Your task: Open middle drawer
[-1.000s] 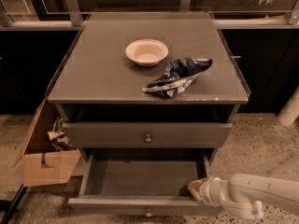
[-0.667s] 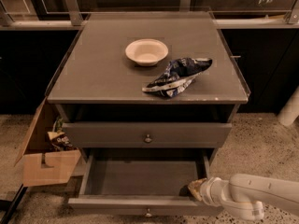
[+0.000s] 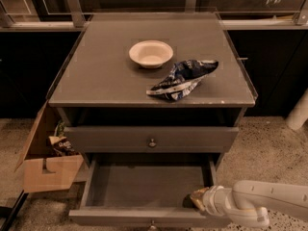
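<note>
The middle drawer of the grey cabinet stands pulled out towards me, and its inside is empty. Its front edge runs along the bottom of the view, with the small knob at centre. My gripper is low at the drawer's front right inner corner, on a white arm that comes in from the right. Above it a grey drawer front with a round knob is shut. Anything below the open drawer is hidden.
On the cabinet top stand a cream bowl and a blue-and-white chip bag. An open cardboard box with wrappers sits on the floor to the left. Dark counters run behind, and a white post stands at right.
</note>
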Tool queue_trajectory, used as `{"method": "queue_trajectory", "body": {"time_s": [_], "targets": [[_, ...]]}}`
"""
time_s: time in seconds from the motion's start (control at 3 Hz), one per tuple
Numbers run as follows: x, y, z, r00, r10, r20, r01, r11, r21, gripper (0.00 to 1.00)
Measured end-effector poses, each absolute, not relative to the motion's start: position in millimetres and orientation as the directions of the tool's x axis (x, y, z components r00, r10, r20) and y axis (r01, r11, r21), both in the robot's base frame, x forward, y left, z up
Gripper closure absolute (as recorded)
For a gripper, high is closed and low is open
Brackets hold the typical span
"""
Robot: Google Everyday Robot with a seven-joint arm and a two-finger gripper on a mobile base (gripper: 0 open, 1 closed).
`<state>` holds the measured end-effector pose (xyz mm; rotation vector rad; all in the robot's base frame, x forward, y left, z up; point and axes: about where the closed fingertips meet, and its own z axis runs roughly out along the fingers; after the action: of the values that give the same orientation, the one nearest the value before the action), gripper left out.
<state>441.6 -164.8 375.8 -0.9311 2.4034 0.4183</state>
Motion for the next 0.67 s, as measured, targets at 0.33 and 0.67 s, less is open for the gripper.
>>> {"method": "queue_trajectory", "body": {"time_s": [0.33, 0.67], "targets": [[430.8, -166.7, 370.4, -0.631, -0.536, -0.561, -0.700, 0.705, 0.114, 1.00], [436.6, -165.5, 372.0, -0.631, -0.536, -0.561, -0.700, 0.705, 0.114, 0.86]]}}
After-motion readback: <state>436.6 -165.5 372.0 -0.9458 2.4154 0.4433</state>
